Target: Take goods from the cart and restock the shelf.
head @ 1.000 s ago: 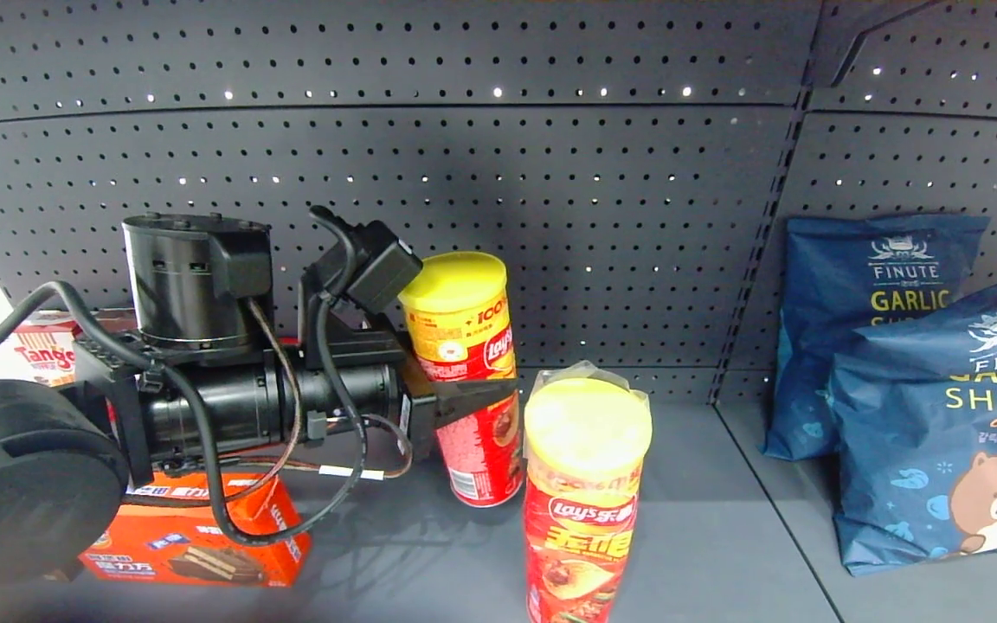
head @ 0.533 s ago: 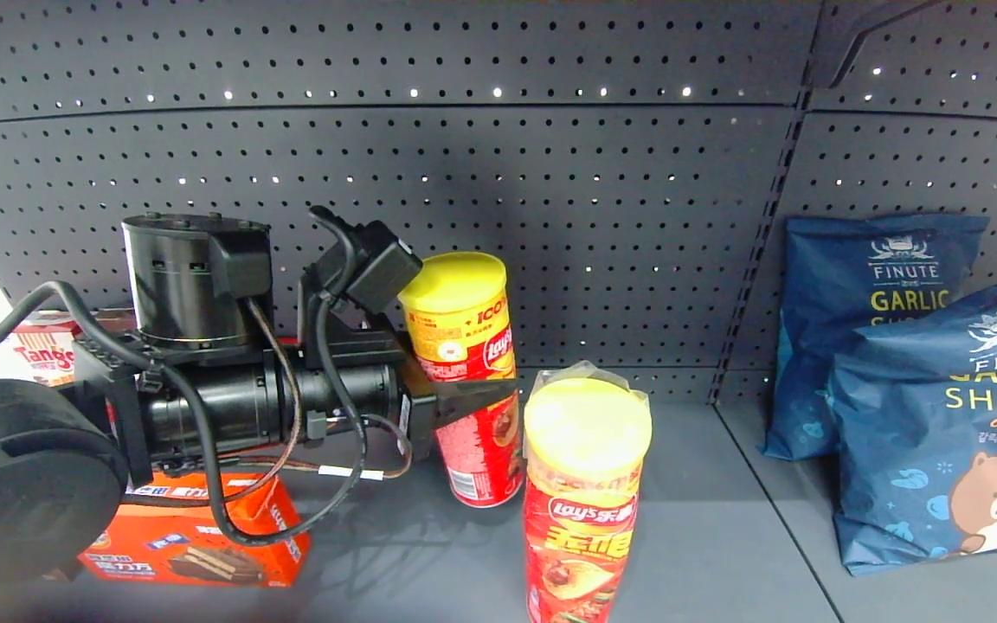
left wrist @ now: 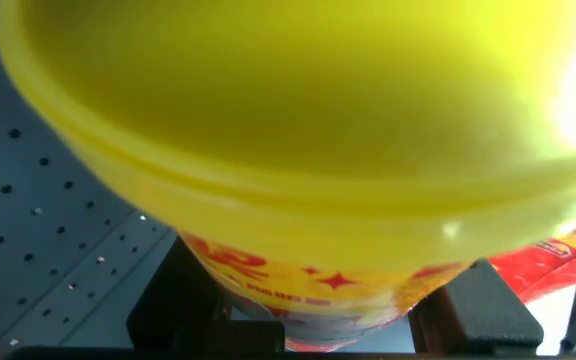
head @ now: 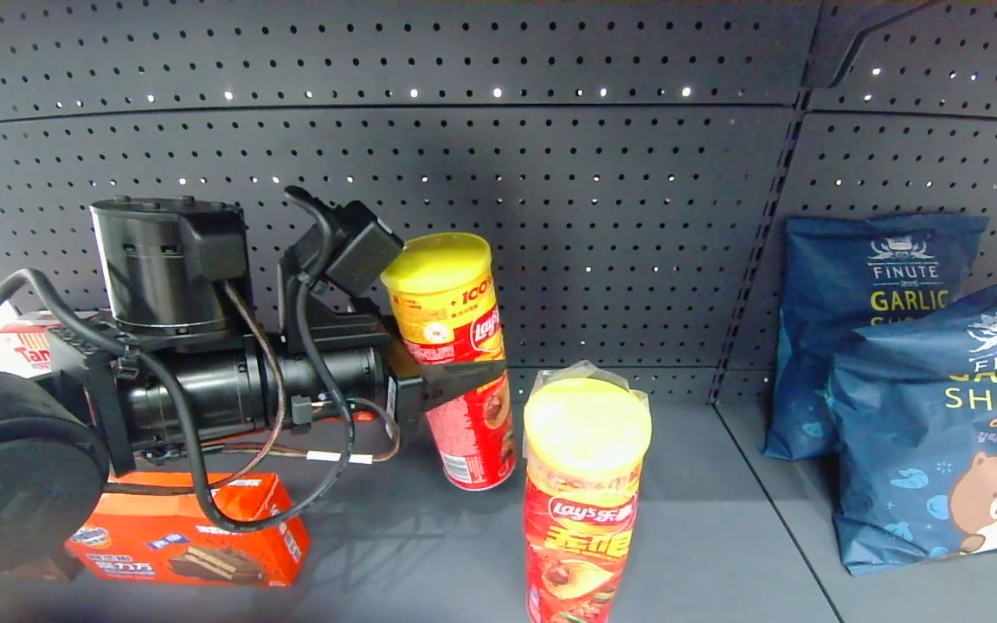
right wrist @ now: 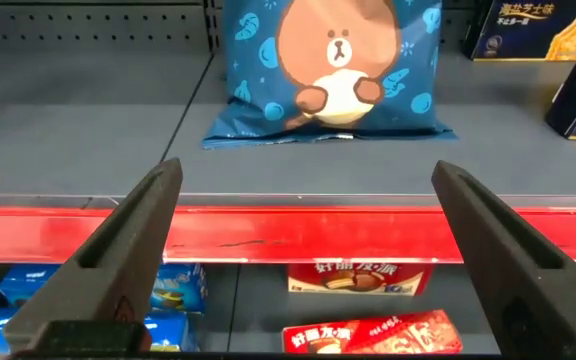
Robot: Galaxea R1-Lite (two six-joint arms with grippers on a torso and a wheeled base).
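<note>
We see open shelf floor at centre right of the head frame, between the front chips can and the blue snack bags at the right edge. An end effector could pass there up to the pegboard back wall. The held chips can, tilted and clamped in the left end effector, stands just behind and left of the front chips can, leaving a narrow gap. The orange box blocks the lower left. In the right wrist view the right end effector is spread wide before a red shelf rail. Beyond it, the grey shelf board lies bare in front of the bear-print bag.
</note>
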